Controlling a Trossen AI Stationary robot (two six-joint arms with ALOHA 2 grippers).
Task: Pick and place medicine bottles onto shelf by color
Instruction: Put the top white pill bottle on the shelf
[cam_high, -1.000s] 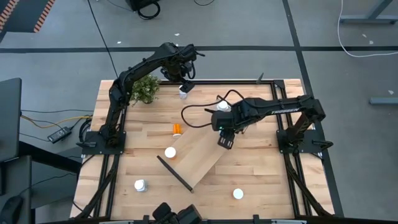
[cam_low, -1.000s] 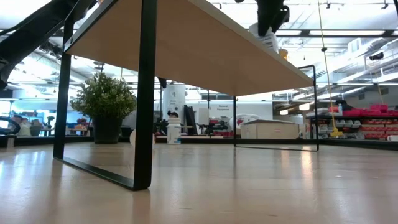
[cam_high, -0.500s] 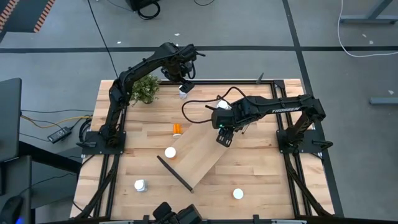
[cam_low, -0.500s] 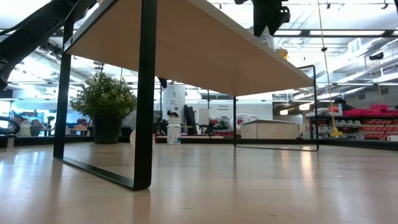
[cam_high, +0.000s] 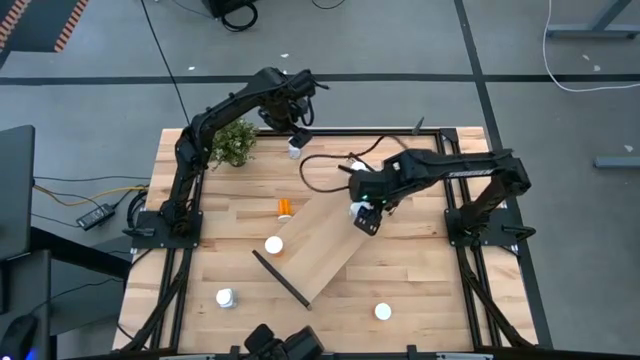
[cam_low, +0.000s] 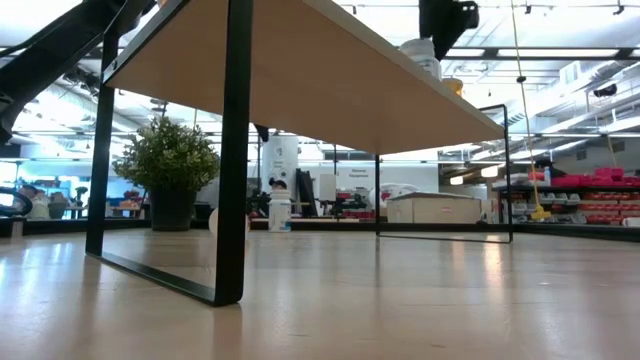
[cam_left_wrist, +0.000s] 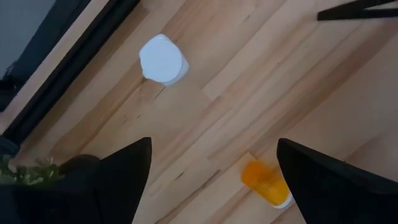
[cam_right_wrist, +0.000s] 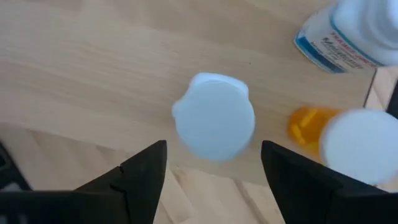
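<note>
Right gripper (cam_high: 366, 221) hangs over the far right end of the shelf (cam_high: 320, 250), fingers spread wide and holding nothing. Directly beneath it in the wrist view stands a white-capped bottle (cam_right_wrist: 214, 117) on the pale board, clear of both fingers. Just beside that sits an orange bottle (cam_right_wrist: 348, 143) under its own round white cap, and a white bottle with a blue-printed label (cam_right_wrist: 342, 37) stands near them. My read: a placement looks finished here, and the next call is to lift clear without clipping the caps, then go for another bottle.

Over on the far left, the left gripper (cam_high: 296, 140) hovers above the tabletop (cam_high: 420, 280) near the potted plant (cam_high: 232, 144), fingers apart and empty. Below it stands a white bottle (cam_left_wrist: 163, 60), with an orange one (cam_left_wrist: 267, 182) lying on its side not far off. That white bottle looks like the left arm's next target, calling for a straight drop around its cap.

Smooth plastic cylinders on matte light wood, thin black rails at the shelf's ends. More white caps wait near the front: (cam_high: 273, 245), (cam_high: 226, 297), (cam_high: 382, 312).
</note>
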